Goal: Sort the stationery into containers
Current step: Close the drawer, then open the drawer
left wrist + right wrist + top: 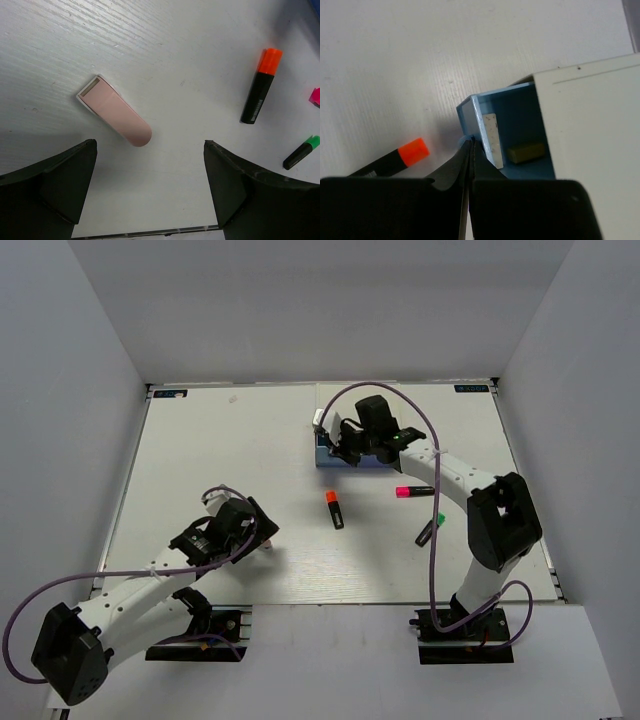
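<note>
Pink eraser (114,110): flat, one end rounded, the other square with a white rim. It lies at a slant on the bare white surface (175,40), ahead of the left claw (150,185) and toward its left finger. That claw's jaws are spread wide and touch nothing. The surface's near edge runs just below the fingers.

Orange highlighter (260,86): black barrel, orange cap. It lies well apart from the eraser with open room between them. The green highlighter (301,152) and pink highlighter (413,491) lie further right, each on its own.

Right claw (470,150): jaws closed tight, the tips against the front of the blue drawer (512,112). I cannot tell whether a knob is pinched between them. The drawer is pulled out of the white box (590,125). Inside it a tan eraser (526,152) lies on the floor, and a pale eraser (491,139) stands against the front wall.
</note>
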Tool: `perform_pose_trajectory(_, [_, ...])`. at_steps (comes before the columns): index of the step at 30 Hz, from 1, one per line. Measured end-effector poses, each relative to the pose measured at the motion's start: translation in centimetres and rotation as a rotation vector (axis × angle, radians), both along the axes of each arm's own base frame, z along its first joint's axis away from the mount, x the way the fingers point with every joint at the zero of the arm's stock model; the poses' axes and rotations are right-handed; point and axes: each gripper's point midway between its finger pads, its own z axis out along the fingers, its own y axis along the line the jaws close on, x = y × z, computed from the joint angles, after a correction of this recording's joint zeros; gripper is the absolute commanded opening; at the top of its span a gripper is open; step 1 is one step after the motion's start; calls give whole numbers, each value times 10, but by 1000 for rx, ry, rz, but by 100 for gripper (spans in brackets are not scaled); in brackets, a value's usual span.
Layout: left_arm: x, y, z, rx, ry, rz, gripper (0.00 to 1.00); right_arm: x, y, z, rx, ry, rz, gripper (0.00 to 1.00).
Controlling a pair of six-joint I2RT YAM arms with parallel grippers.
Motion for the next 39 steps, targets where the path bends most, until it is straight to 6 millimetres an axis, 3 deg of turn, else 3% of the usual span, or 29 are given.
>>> perform_pose_trajectory(13, [0, 0, -8, 30, 21, -14, 99, 47, -10, 6, -2, -117, -224, 0])
perform_pose_trajectory(24, [2, -1, -9, 35, 19, -20, 99, 43, -15, -1, 21, -78, -280, 0])
perform_pose_trajectory(25, [2, -1, -9, 35, 20, -20, 99, 37, -18, -3, 31, -69, -286, 12])
perform_pose_trajectory(28, [2, -1, -9, 36, 20, -20, 99, 19, -29, -4, 53, -26, -315, 35])
perform_pose_trajectory(33, [2, -2, -10, 38, 21, -24, 99, 8, -46, 7, 136, 28, -432, 36])
perform_pose_trajectory(36, [2, -2, -11, 40, 23, -29, 99, 7, -62, 7, 190, 64, -548, 43])
perform_pose_trajectory(39, [2, -2, -11, 42, 24, -31, 99, 10, -76, 4, 229, 109, -662, 43])
